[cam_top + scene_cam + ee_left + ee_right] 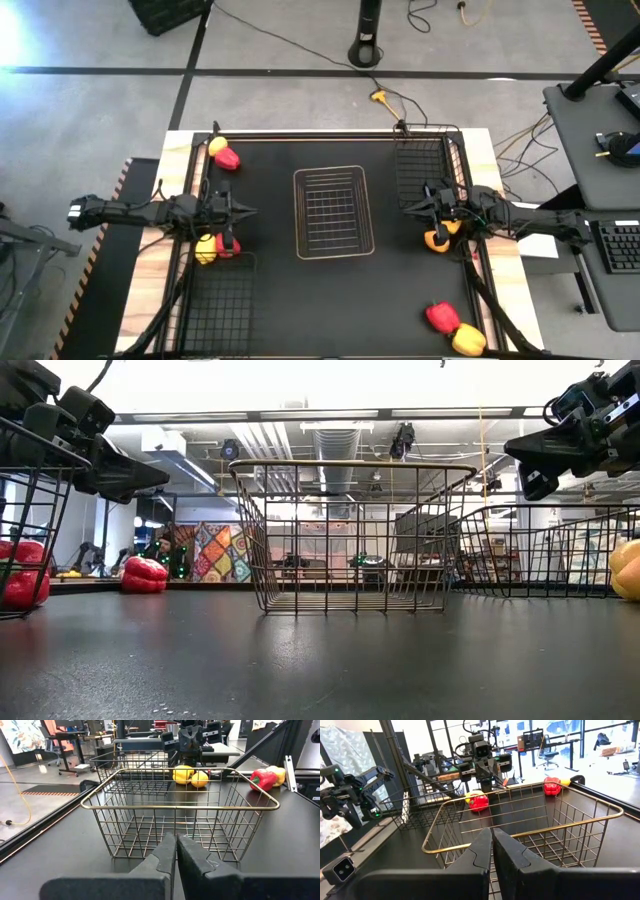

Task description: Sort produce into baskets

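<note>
- Left pincer [243, 212], closed and empty, hovers at centre-left of the high view; a red pepper [228, 246] and yellow pepper [206, 249] sit just below it.
- Right pincer [407, 209], closed and empty, hovers at centre-right; two yellow-orange peppers lie just below it.
- The pale wire basket [332, 212] stands mid-tabletop [270, 300] between them.
- Black baskets sit at lower left [215, 310] and upper right [425, 160].
- More peppers lie at upper left [226, 158] and lower right [442, 317].
</note>
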